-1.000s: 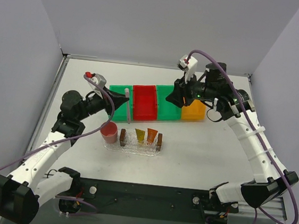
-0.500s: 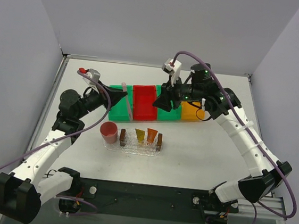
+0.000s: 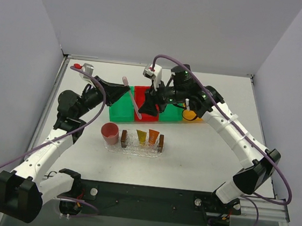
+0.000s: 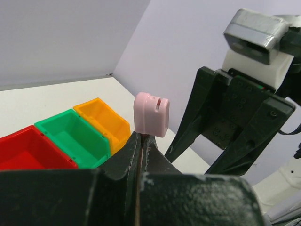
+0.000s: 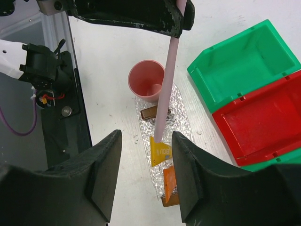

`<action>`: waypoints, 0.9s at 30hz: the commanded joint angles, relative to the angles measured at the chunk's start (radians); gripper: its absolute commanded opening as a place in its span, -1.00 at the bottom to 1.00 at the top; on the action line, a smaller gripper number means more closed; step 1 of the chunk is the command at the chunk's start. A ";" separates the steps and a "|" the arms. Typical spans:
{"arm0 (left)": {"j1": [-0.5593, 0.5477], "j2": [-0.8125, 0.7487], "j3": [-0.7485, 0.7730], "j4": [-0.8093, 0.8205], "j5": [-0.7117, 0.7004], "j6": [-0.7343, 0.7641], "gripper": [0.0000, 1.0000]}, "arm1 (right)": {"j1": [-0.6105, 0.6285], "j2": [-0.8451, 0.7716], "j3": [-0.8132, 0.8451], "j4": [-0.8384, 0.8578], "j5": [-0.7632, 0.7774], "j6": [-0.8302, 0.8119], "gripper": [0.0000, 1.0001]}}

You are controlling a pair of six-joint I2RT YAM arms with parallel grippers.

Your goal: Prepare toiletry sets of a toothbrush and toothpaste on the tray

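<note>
My left gripper (image 3: 126, 90) is shut on the whitish-pink toothbrush (image 3: 134, 105) and holds it slanted in the air over the green and red bins. In the left wrist view the gripper (image 4: 142, 136) pinches it just under its thick pink end (image 4: 151, 114). My right gripper (image 3: 149, 103) is open and empty, close beside the toothbrush. In the right wrist view the toothbrush (image 5: 167, 80) hangs ahead of my open right gripper (image 5: 146, 181), not between the fingers. The tray (image 3: 141, 148) holds the yellow-orange toothpaste (image 3: 141, 137) and the orange toothpaste (image 3: 153, 137).
A pink cup (image 3: 110, 133) stands at the tray's left end. A row of bins lies behind: green (image 3: 117, 111), red (image 3: 146, 112), green (image 3: 170, 113), orange (image 3: 195, 116). The right arm crosses above the bins. Brown handle blocks (image 5: 149, 111) stand at the tray's ends.
My right arm swung left from the orange bin to above the red bin, beside the toothbrush. My left gripper raised the toothbrush.
</note>
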 commanded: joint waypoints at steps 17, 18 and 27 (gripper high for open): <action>0.006 -0.012 -0.038 0.257 0.038 -0.166 -1.00 | 0.035 0.077 0.032 0.035 -0.003 -0.026 -0.66; 0.006 -0.013 -0.038 0.253 0.047 -0.163 -1.00 | 0.035 0.077 0.032 0.035 -0.004 -0.028 -0.71; 0.006 -0.021 0.013 0.052 0.188 0.074 -1.00 | 0.037 0.045 0.048 -0.015 0.002 -0.055 -0.97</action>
